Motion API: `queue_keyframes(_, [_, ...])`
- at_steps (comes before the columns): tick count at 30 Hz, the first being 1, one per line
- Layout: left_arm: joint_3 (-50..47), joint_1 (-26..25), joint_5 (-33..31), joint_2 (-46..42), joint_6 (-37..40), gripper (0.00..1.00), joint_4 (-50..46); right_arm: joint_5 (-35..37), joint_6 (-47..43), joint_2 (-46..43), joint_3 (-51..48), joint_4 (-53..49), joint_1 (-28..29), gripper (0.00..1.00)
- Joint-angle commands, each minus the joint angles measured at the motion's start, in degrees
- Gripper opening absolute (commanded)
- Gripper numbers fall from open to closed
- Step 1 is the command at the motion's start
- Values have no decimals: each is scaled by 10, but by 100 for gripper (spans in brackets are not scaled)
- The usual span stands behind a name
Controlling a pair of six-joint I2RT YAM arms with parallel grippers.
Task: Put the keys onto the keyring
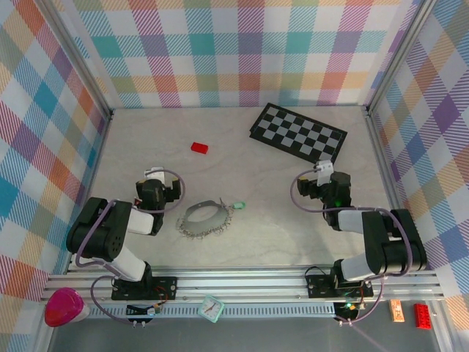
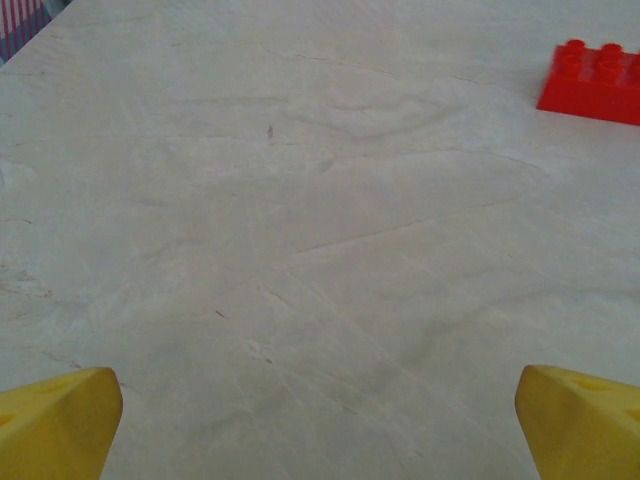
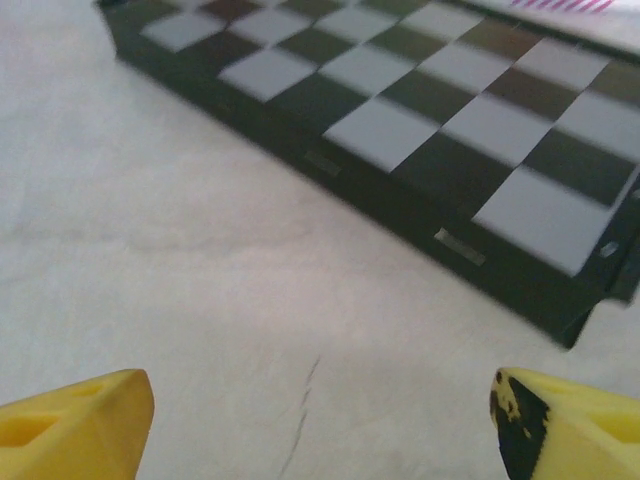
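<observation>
Two grippers stand released, each with nothing between its fingers. In the left wrist view the left gripper (image 2: 320, 420) presents two yellow fingertips (image 2: 60, 425), cut off by the lower corners of the frame and set wide apart over bare table (image 2: 300, 200). The red block (image 2: 592, 82) lies far and to the right, its right end cropped by the frame edge. In the right wrist view the right gripper (image 3: 320, 420) is likewise spread, its fingertips (image 3: 75, 425) clipped at the bottom corners, the right one carrying a dark smudge. The checkerboard (image 3: 420, 120) lies just beyond, blurred and running out of frame at top and right. In the top view the keyring (image 1: 199, 233) lies near the middle of the table, between the two arms and closer to the left one, touched by neither. The mint green key (image 1: 238, 205) lies at the ring's far right side; whether it touches the ring or is threaded on it is too small to tell. The blue key cannot be picked out with certainty along the ring's beaded edge.
</observation>
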Motion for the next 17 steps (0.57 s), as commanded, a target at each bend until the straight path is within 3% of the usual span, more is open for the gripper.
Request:
queue_keyframes(1, [35,15,18,-5,-29,100,-7,21,47,33,16,53,-12,96])
queue_keyframes(2, [33,15,16,-3,-28,100,4,22,56,33,41,0,-17,95])
queue_keyframes(3, [37,15,17,-3,-28,100,-2,9,65,47,39,35,-27,96])
queue_keyframes(4, [36,16,18,-4,-29,100,-4,-1,69,35,45,0,-36,96])
queue_keyframes(15, [46,30,51,-1,-34,100,-22,-2,69,38,45,5,-36,99])
queue_keyframes(17, [44,30,89,-5,-21,100,-19,-1,68,37,44,6,-36,99])
